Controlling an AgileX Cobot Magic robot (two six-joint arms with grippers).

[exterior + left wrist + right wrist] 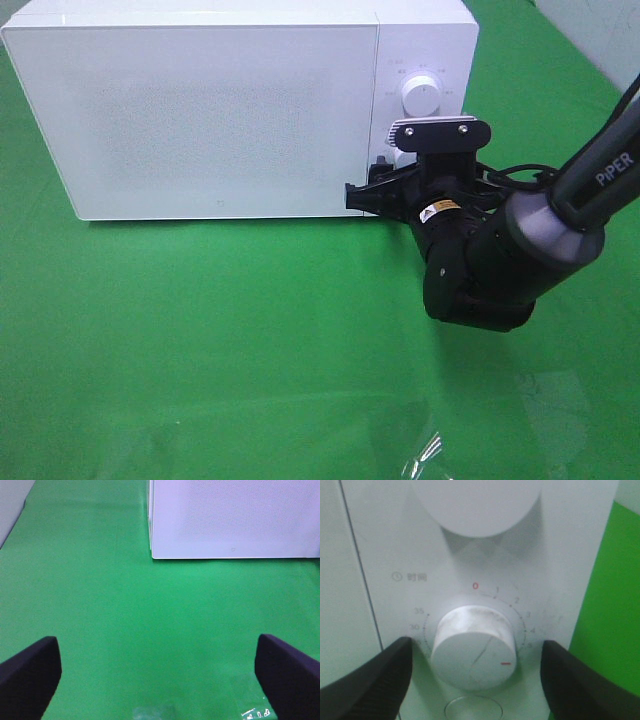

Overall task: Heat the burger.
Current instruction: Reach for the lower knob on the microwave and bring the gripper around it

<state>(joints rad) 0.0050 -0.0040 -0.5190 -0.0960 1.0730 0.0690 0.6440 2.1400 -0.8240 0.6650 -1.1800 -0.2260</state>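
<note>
The burger is not in view. The white microwave [200,110] stands at the back of the green cloth with its door shut; its corner shows in the left wrist view [235,515]. My right gripper [383,190] is at the microwave's control panel, below the upper knob [418,97]. In the right wrist view it [475,680] is open, one finger on each side of the lower timer knob [472,647] and apart from it. The knob's red mark points near 5. My left gripper [160,680] is open and empty over bare cloth.
Green cloth [250,330] covers the table. A crumpled piece of clear plastic film [430,455] lies at the front edge and shows in the left wrist view [255,712]. A pale wall [600,30] stands at the back right.
</note>
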